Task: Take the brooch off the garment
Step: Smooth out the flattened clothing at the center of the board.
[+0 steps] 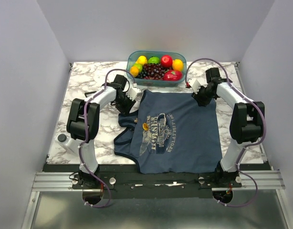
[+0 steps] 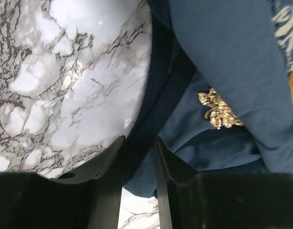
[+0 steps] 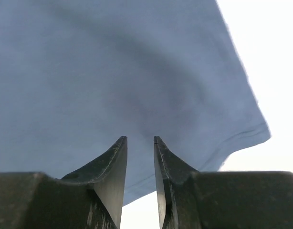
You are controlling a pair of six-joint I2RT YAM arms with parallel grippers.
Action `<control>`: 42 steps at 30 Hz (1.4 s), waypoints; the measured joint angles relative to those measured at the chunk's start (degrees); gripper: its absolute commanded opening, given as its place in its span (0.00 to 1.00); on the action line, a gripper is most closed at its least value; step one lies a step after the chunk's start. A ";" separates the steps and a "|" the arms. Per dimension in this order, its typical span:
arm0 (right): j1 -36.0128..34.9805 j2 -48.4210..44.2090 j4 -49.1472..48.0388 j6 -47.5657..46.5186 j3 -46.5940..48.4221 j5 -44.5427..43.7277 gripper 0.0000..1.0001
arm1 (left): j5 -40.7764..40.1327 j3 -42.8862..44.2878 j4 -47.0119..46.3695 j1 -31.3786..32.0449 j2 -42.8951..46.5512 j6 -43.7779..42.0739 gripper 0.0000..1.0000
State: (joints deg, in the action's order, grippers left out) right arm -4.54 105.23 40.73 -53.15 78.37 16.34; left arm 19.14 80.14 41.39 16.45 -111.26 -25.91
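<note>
Since neither gripper touches it yet, step judged: spreading the shirt out, brooch not yet taken.

Brooch (image 2: 218, 110): pinned to shirt (image 1: 184, 133), at the 9 o'clock edge of the chest print, near the neckline. Long axis in the left wrist view runs 10 to 4 o'clock; no clear head end.

Left gripper (image 2: 137, 140): at the brooch's 11 o'clock, fingers nearly together over the shirt's edge; cannot tell if cloth is pinched.

Right gripper (image 3: 139, 139): likewise, at the hem corner, 2 o'clock.

Next move: both grippers work the shirt's edges to pull it flat.

Brooch (image 1: 145, 126) on partly folded garment (image 1: 184, 138)
</note>
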 measured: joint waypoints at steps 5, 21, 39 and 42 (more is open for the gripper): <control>-0.46 5.51 -0.09 -1.66 4.92 -4.24 0.32 | -3.02 0.66 0.87 -0.94 -2.16 -1.49 0.37; -1.09 21.94 -3.91 -6.69 20.39 -20.72 0.18 | -10.01 7.72 3.41 -10.34 -4.68 -1.70 0.38; -1.79 12.70 -9.20 -1.68 19.39 -17.16 0.52 | -1.01 12.09 4.83 -9.86 2.67 0.02 0.45; -3.67 2.95 -10.21 1.73 15.61 -12.02 0.57 | 3.63 8.48 2.78 -8.37 8.07 4.90 0.45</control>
State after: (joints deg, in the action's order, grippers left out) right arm -8.21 108.18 30.52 -51.42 93.97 4.32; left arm 22.76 88.62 44.16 8.08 -103.20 -21.02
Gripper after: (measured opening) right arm 0.537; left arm 0.445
